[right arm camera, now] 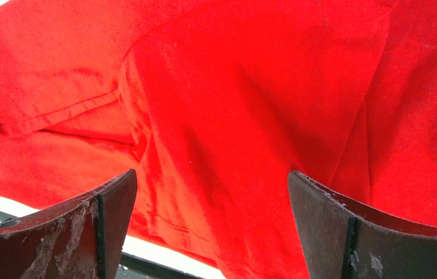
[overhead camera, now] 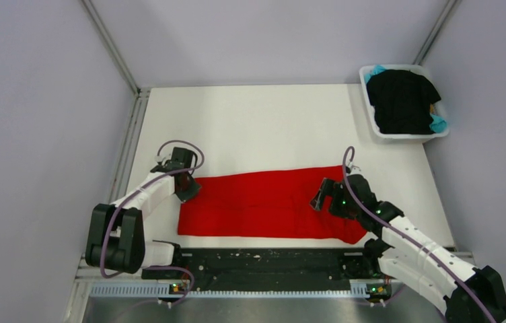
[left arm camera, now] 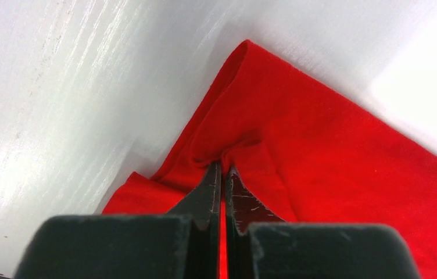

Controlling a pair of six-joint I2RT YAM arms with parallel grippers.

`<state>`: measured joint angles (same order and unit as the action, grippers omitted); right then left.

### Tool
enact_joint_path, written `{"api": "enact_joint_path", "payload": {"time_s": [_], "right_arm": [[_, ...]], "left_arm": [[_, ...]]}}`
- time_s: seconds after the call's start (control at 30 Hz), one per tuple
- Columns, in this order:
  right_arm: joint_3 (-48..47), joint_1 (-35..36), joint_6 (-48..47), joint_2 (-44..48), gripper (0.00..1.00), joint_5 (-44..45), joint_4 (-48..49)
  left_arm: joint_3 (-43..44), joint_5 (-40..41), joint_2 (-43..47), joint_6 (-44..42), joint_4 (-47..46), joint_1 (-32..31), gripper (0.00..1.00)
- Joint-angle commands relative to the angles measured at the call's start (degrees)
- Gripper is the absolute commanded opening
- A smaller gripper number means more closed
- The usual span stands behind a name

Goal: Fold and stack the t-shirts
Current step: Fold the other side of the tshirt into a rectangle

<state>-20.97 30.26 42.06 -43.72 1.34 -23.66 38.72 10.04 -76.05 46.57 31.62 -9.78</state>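
across the near half of the white table point(overhead camera: 257, 121) lies the bright red cloth t-shirt point(overhead camera: 264, 202), laid out as a long flat band running left to right, apparently folded lengthwise. the left hand point(left arm camera: 223, 174) is closed on the band's far-left corner; the cloth puckers where its 2 black fingers pinch it. the right hand point(overhead camera: 319, 197) hovers over the band's right part with fingers spread wide, holding nothing. a black t-shirt point(overhead camera: 402, 101) and a teal t-shirt point(overhead camera: 438, 124) sit in the white plastic tub point(overhead camera: 379, 134) at the far right corner, bunched together.

the step in hand looks like a small tug to straighten the band's far-left corner. to do it well, the left pinch should catch every layer — not just the top 1. the right hand could pin or grip the cloth so the band doesn't drag. lift low, tug the corner gently, and keep the edges aligned.
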Motion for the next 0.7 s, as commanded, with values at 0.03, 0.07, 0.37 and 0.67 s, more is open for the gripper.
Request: {"api": "enact_joint_path", "payload": {"time_s": [0.03,0.07,0.37,0.67], "right_arm": [[-0.4,0.7,-0.7,-0.6,0.98,1.5,0.0],[-0.4,0.7,-0.7,-0.6,0.98,1.5,0.0],[-0.1,0.7,-0.8,-0.7,0.98,1.7,0.0],[0.1,0.7,-0.8,-1.3,0.99,1.7,0.0]], "left_arm": [[4.0,1.9,0.3,-0.2,1.9,0.3,0.0],[4.7,2.1,0.4,-0.4,2.4,0.3,0.0],[11.2,4.6,-1.2,-1.6,5.6,0.3,0.0],[18.5,4.4,-3.8,-4.3,5.7,0.3,0.0]]}}
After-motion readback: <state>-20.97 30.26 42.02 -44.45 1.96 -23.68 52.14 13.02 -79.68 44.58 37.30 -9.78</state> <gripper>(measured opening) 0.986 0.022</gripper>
